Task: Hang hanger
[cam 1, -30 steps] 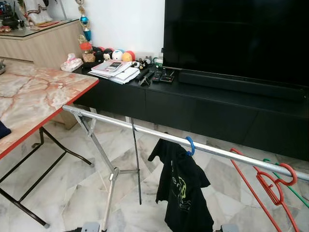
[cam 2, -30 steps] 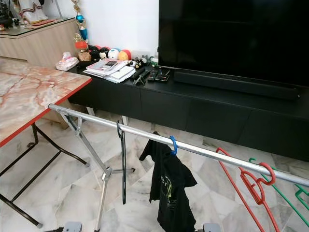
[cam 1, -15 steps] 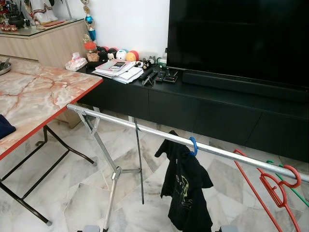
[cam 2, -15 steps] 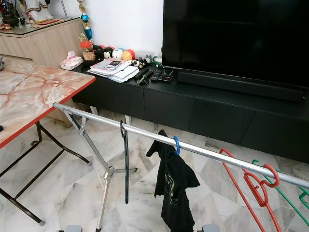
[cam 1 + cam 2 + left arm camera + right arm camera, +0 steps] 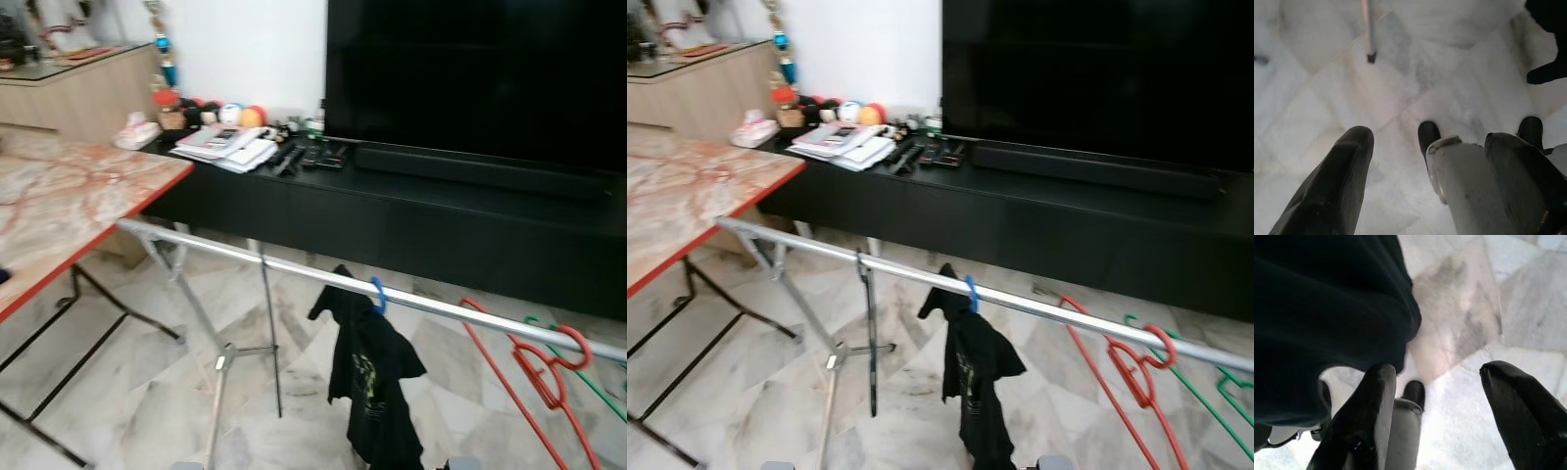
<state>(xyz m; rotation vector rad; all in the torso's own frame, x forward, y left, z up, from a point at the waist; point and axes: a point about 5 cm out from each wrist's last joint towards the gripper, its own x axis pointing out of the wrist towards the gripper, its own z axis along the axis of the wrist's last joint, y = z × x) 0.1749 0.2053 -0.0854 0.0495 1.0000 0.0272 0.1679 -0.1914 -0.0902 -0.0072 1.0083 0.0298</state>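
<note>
A marble-topped folding table (image 5: 59, 211) stands at the left, beside the near end of a silver drying rail (image 5: 294, 272) that runs down toward the right across a marble floor (image 5: 127, 392). On the rail, from left to right, hang a dark hanger (image 5: 865, 323) seen edge-on, a black T-shirt (image 5: 372, 387) on a blue hanger hook (image 5: 378, 294), a red hanger (image 5: 549, 377) and a green hanger (image 5: 1205, 397). Behind stands a low black TV console (image 5: 411, 220) with papers and remotes. The left gripper (image 5: 1427, 183) hangs low over the floor, fingers spread, holding nothing. The right gripper (image 5: 1437, 416) hangs likewise, spread and empty, just beside the shirt's hem. With a hanger seemingly already on the rail, the step in hand is judged to be stepping back; it is best done by keeping both arms low and the right fingers away from the shirt so nothing is dragged off. The head views are blurred, the rail's right end is cut off, and which hanger is the task's own cannot be told.
</note>
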